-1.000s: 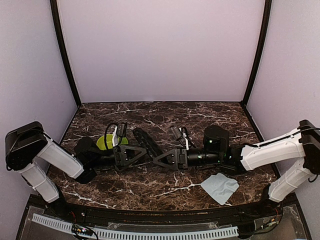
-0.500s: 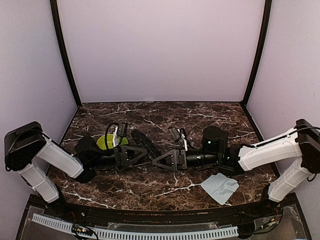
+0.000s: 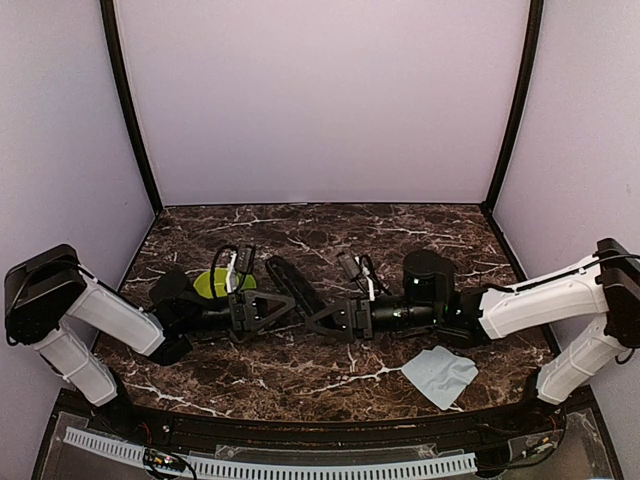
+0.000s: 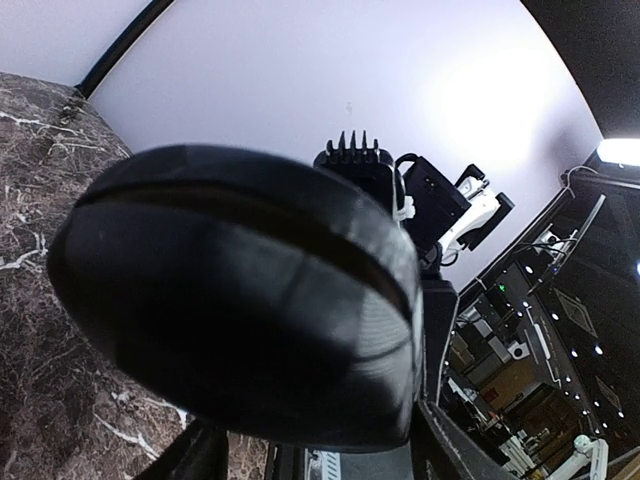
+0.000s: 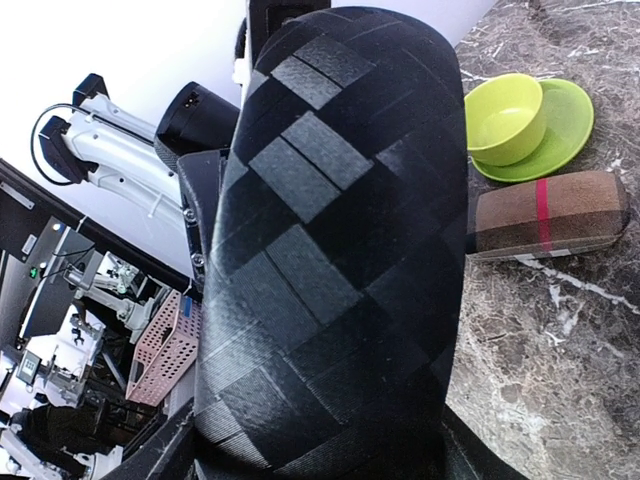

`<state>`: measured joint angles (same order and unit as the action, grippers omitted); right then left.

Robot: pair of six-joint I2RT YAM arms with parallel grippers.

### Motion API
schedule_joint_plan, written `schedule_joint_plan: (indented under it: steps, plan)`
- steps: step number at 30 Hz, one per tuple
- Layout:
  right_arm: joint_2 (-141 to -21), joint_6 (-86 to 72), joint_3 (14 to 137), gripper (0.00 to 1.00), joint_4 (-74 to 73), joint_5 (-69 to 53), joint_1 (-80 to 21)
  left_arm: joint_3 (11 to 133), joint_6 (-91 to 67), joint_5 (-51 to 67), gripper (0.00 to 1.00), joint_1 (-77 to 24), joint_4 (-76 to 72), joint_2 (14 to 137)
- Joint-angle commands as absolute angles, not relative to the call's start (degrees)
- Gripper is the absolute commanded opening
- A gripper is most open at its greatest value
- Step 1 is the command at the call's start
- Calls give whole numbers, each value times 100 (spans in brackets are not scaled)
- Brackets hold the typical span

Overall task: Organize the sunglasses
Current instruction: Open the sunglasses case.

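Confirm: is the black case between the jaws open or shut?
Shut. The black case shows one thin seam around its end, halves meeting, with no gap and no inside visible.

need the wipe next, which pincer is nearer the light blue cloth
Right. The right pincer is up-left of the light blue cloth; the left pincer lies farther left, across the black case.

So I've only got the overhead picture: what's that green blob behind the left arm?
Observer: A lime bowl sitting on a matching saucer.
Operator: Anything near it that I can't see?
Observer: Yes, a brown striped case, closed, lying right beside the saucer.
Operator: And the black thing between the arms?
Observer: A black case, held by the left end effector and right end effector; up close its surface is a woven checker pattern.
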<state>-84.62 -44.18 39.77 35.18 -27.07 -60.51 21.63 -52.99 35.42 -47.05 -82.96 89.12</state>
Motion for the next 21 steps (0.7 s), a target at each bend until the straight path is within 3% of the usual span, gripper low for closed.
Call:
schedule_joint_plan:
  steps: [1, 8, 21]
  plan:
    - [-8332, -4204, 4332, 73, 2934, -2446, -6029, 2314, -4711, 3630, 23, -4727, -7955, 8627]
    - [-8388, -3851, 4657, 87, 2372, -2217, -6029, 2377, -4419, 3594, 11, -4794, -7413, 8520]
    - [-8551, -3908, 4635, 62, 2394, -1963, -6029, 2506, -4229, 3553, 9, -4928, -7101, 8659]
